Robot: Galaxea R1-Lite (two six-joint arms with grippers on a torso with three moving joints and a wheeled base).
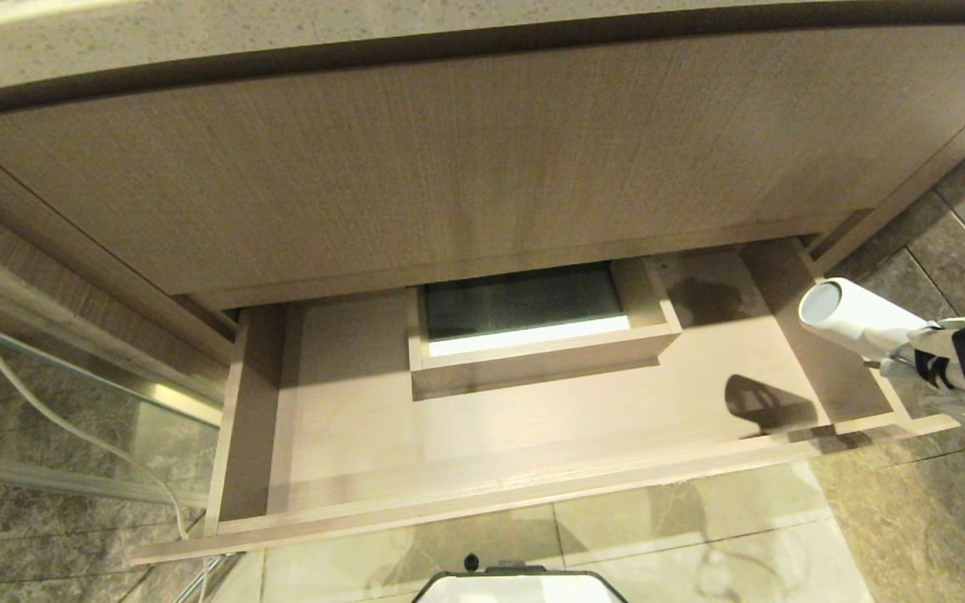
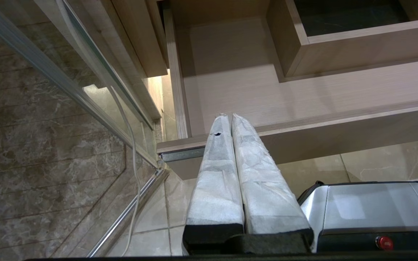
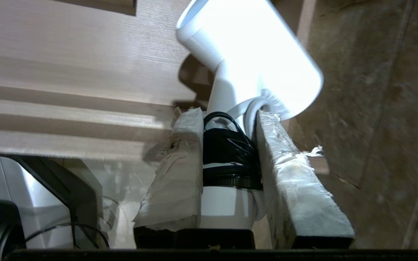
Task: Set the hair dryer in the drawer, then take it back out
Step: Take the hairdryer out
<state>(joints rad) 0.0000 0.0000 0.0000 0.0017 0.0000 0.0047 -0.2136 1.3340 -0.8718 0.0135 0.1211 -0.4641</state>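
The small white hair dryer (image 1: 855,320) with its short cylindrical barrel is held by its handle in the right gripper (image 3: 227,116), whose tape-wrapped fingers (image 3: 174,170) clamp the handle and the coiled cord; it hangs above the right end of the wide, shallow light-brown wood-grain drawer (image 1: 348,435), which stands pulled out below a taller wood-grain panel (image 1: 415,159) with a boxed cutout (image 1: 533,335) at mid-back. The left gripper (image 2: 230,116) is parked near the drawer's front left corner, fingers pressed together and holding nothing.
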